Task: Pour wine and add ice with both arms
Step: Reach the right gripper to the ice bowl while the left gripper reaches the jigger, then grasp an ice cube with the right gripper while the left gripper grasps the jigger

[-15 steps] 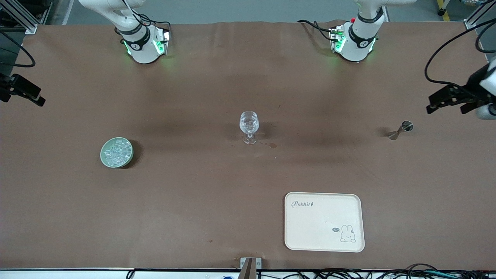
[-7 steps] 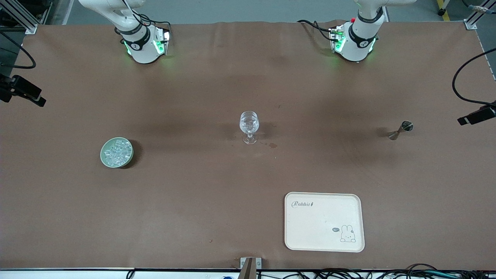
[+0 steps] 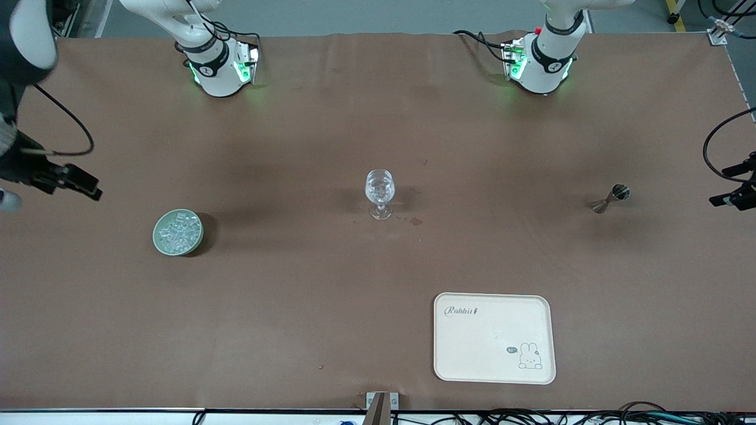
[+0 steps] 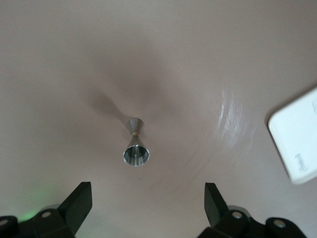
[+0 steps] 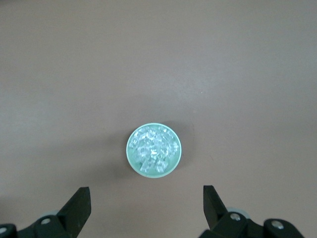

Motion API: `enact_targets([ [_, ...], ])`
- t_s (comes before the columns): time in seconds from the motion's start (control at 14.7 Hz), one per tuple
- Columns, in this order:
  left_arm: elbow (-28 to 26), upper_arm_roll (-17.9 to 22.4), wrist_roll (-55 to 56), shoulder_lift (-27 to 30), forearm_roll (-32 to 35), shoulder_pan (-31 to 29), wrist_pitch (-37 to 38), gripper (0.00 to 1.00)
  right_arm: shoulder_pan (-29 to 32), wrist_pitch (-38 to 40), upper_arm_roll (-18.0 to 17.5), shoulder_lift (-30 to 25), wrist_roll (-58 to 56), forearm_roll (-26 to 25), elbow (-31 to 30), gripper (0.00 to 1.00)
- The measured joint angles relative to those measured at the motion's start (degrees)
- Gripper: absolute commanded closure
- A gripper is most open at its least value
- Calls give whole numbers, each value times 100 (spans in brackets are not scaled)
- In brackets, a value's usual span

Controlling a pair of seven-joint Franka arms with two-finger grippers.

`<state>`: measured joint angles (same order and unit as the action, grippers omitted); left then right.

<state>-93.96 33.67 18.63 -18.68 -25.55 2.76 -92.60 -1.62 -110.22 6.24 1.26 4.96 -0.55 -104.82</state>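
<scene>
Right tool [image 3: 82,183]: up in the air at the right arm's end of the tabletop, near that edge; fingers [image 5: 79,203] spread wide in the right wrist view, nothing between them.
Left tool [image 3: 732,198]: up at the left arm's end, half cut off by the front view's edge; fingers [image 4: 79,198] spread wide in the left wrist view too, holding nothing.
Ice [image 3: 177,231]: heaped in the pale green bowl [image 3: 159,245], toward the right arm's end; in the right wrist view the bowl [image 5: 133,163] of ice [image 5: 153,149] sits straight ahead of the open tool.
Jigger [image 3: 608,199]: small metal double cone, upright toward the left arm's end; same jigger [image 4: 134,148] shows ahead of the left tool's open fingers.
Glass [image 3: 379,192]: stemmed, clear, upright mid-tabletop, well apart from bowl and jigger; a small dark spot on the cloth just beside its foot.
Tray [image 3: 495,337]: cream, rounded corners, nearer the front camera than the glass.
Writing: "Rabbit" in one tray corner, a little bunny drawing in the diagonal corner.
Room: loads of bare brown tabletop [image 3: 295,295] around everything.
Arm pose: both white bases lit green along the top; each arm swung out past its own end.
</scene>
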Motion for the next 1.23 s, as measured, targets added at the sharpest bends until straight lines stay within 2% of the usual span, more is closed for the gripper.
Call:
enact_targets([
  [0.41,-26,655,311,-1396,-1808,-129,409,0,139,-1695,21,539,40,22,-1175,0],
  [0.68,-38,711,359,-2138,-2448,-337,764,0,219,-2677,22,855,48,36,-1807,0],
  [0.96,-153,716,449,-2625,-2981,-392,1061,0,199,-2965,-1,1116,52,36,-1979,0],
  [1.23,-664,716,88,-2877,-3603,-484,1109,0,124,-3268,-37,1326,58,36,-2034,2],
])
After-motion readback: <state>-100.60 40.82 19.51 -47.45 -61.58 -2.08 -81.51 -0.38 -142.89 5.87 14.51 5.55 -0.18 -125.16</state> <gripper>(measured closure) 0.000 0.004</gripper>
